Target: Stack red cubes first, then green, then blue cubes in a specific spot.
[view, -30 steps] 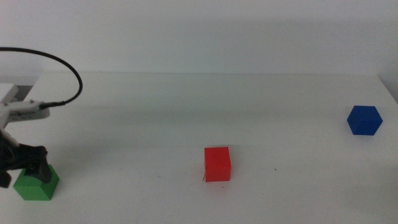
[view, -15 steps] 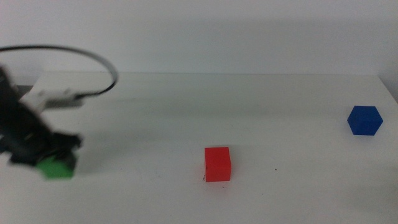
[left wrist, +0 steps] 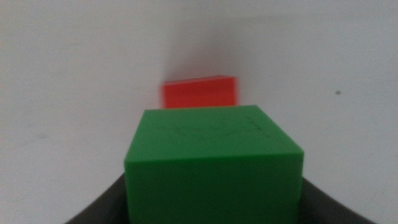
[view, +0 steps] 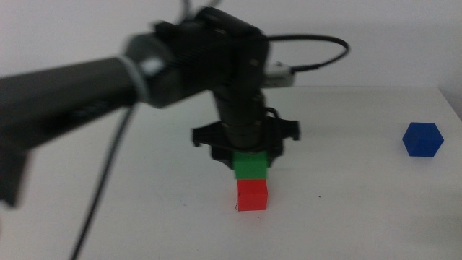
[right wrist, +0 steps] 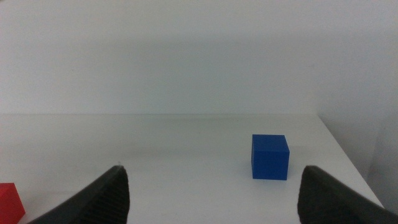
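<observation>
One matte green cube (view: 251, 165) (jaws clamping it) hangs above the red cube (view: 253, 195).

No readable text, label, brand, number or sign appears on anything in these views. The small matte bright-green cube (left wrist: 214, 162) clamped in the left gripper's jaws bears only faint scratch-like lines on its upper face (too blurred to read as characters).

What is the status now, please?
Left hand shut on small matte green cube, just above red cube. Right hand open, waiting. Blue cube untouched.
</observation>
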Motion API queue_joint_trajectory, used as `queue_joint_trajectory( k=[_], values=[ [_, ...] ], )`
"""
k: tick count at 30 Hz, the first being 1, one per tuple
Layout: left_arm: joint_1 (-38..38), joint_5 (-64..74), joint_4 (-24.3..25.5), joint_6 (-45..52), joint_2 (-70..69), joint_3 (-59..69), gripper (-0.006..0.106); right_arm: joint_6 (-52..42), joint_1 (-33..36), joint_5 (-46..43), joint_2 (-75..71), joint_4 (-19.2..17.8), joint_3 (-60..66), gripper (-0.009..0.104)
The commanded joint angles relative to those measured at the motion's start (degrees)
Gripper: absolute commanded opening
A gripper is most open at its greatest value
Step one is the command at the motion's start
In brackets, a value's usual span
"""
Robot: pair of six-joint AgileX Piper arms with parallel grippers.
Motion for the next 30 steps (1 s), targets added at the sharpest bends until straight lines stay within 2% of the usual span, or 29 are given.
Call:
queue_joint_trajectory(
  k=[1,15,25,30],
  values=[
    [-0.95,0.62,1.13,-2.47,2.48,-3.38,0.019,-0.39,0.15,-0.6,-0.22,-0.11,0.05,0.093],
    [-0.68,-0.43,2.48,-6.93,7.19,-4.01,0.019,-0.39,0.15,-0.6,-0.22,-0.11,0.05,0.093],
    [-0.68,-0.2,0.72,-6.93,9.42,-4.01,0.019,-0.39,0.15,-0.6,-0.22,-0.11,0.05,0.093],
    [-0.68,-0.59,0.49,-6.93,9.51,-4.01,0.029,-0.39,0.15,-0.6,-0.22,-0.11,0.05,0.093]
  ],
)
